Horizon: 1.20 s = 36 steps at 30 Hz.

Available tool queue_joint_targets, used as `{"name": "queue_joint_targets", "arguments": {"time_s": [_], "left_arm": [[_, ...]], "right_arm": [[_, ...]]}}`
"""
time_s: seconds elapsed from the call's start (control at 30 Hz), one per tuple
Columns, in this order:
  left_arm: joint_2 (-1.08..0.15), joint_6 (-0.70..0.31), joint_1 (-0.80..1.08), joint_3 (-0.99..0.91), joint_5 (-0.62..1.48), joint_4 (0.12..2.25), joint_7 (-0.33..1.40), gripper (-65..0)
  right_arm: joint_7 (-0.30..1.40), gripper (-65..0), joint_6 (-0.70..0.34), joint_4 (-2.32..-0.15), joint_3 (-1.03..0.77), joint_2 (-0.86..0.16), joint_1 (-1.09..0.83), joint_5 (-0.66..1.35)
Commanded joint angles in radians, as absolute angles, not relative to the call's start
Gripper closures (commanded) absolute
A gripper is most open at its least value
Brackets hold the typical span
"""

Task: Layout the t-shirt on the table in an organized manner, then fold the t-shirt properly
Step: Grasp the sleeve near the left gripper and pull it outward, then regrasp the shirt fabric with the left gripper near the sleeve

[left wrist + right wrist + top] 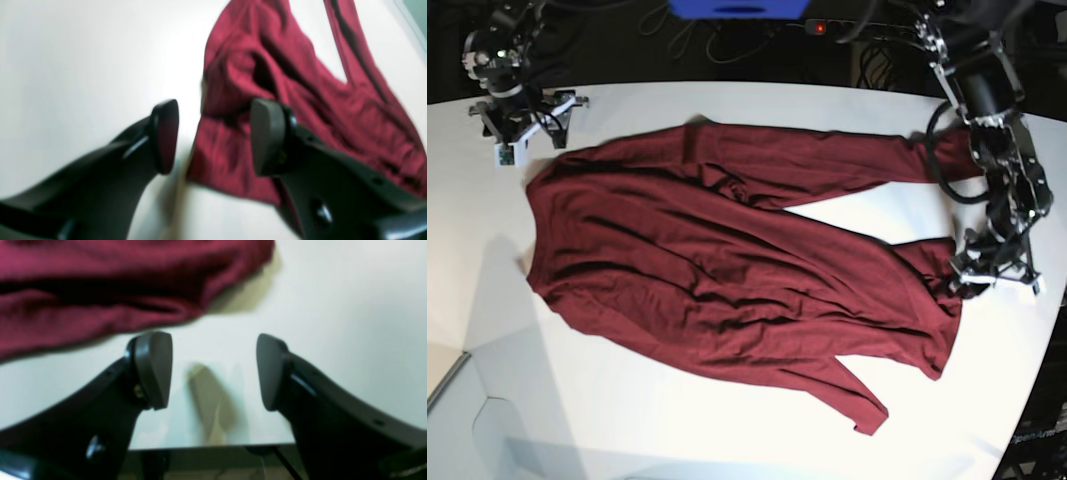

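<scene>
Only the base view shows the whole t-shirt [727, 270]: it lies spread and wrinkled across the white bench [677, 430], one long sleeve stretching toward the left gripper [992, 272] at the shirt's edge, the right gripper [515, 125] just off its opposite corner. The left wrist view shows those jaws half open, with a bunched fold of cloth between and behind them; whether a pad touches it is blurred. The right wrist view shows jaws wide over bare bench, the fabric just beyond, and the bench's edge below.
</scene>
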State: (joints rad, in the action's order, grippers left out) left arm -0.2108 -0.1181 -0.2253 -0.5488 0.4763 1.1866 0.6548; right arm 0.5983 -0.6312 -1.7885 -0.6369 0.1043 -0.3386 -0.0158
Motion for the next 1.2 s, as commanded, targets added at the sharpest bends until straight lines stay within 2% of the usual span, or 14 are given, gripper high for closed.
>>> {"name": "queue_joint_targets", "arguments": {"time_s": [0.0,0.23,0.43,0.73,0.9,1.07,1.17], "left_arm": [[-0.223,-0.125,-0.271,-0.550,0.486,1.179,0.638,-33.4],[-0.217,-0.125,-0.389,-0.550,0.375,1.013,0.602,-33.4],[-0.202,-0.125,-0.394,-0.549,0.326,0.929,0.455,-33.4],[-0.203,-0.125,-0.400,-0.410,0.323,0.857,0.358,-33.3],[-0.200,-0.125,-0.400,-0.395,0.325,0.858,0.352,-33.1],[-0.202,-0.125,-0.400,-0.397,0.326,0.869,0.352,-21.1],[-0.202,-0.125,-0.400,-0.400,0.326,0.869,0.352,-20.3]], "right_arm": [[0.575,-39.1,-0.628,-1.805,-0.636,0.099,-0.337,0.001],[0.573,-39.1,-0.628,-1.805,-0.639,0.099,-0.337,0.001],[0.573,-39.1,-0.628,-1.805,-0.639,0.097,-0.331,0.001],[0.573,-39.1,-0.628,-1.799,-0.639,0.084,-0.328,0.001],[0.573,-39.1,-0.628,-1.799,-0.638,0.084,-0.328,0.001],[0.578,-39.1,-0.628,-1.796,-0.639,0.071,-0.308,0.001],[0.578,-39.1,-0.628,-1.778,-0.638,0.070,-0.305,0.001]]}}
